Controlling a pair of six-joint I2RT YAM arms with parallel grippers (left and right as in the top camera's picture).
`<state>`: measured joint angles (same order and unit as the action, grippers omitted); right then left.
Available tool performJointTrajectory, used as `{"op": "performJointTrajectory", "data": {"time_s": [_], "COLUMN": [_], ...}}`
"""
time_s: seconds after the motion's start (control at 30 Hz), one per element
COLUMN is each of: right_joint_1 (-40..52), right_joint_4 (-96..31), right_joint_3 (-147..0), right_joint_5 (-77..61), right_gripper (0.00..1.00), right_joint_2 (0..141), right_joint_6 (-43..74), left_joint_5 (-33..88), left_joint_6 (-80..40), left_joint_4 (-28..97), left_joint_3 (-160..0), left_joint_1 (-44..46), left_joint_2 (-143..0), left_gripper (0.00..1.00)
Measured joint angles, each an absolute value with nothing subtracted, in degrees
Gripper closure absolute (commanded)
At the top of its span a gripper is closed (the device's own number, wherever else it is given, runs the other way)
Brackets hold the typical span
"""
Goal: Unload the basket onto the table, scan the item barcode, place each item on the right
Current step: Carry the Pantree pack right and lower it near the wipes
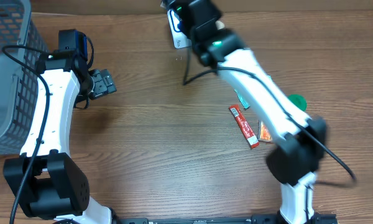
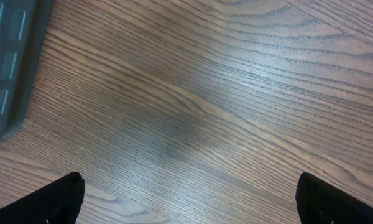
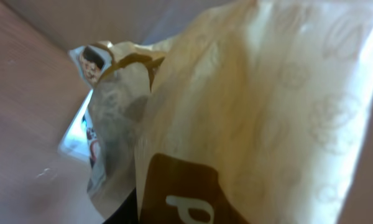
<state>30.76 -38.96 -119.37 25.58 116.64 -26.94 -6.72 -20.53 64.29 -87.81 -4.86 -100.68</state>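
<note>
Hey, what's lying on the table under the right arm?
Teal packet, green round item and orange packet poke out from under it; the arm hides the rest of each. A red stick packet lies uncovered alongside.

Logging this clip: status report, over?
Left end effector open, empty. Right end effector shut on cream packet. Grey basket at left, not obstructing.

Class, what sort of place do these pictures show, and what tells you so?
Probably a mock shop checkout on a test bench: a grey plastic mesh basket at the edge of a wood-grain table, with a red wrapped snack bar and a cream-and-brown packet.
</note>
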Motion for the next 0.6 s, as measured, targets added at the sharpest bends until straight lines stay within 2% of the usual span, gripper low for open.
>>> {"op": "performJointTrajectory", "data": {"time_s": [0.13,0.33,0.5,0.57,0.6], "right_joint_1": [26.48,18.17,14.22,13.41,13.08], "right_joint_4": [-55.92,-77.01,-85.1,-86.02,-86.24], "right_joint_3": [-119.9,-120.14,-119.61,-119.61,-119.59], "right_joint_5": [16.01,0.89,-4.99,-6.0,-6.26], "right_gripper": [0.96,0.92,0.92,0.86,0.8], "right_joint_2": [109.78,111.5,115.66,116.55,116.84], "right_joint_6": [-15.03,-6.52,-4.34,-4.01,-3.88], "left_joint_5": [-6.74,-6.74,-6.74,-6.74,-6.74], "left_joint_6": [-20.53,-20.53,-20.51,-20.51,-20.53], "left_joint_4": [64.29,64.27,64.29,64.29,64.29], "left_joint_3": [-87.81,-87.81,-87.81,-87.81,-87.81], "left_joint_1": [-4.86,-4.86,-4.86,-4.86,-4.86], "left_joint_2": [-100.68,-100.68,-100.68,-100.68,-100.68], "left_gripper": [0.0,0.0,0.0,0.0,0.0]}}
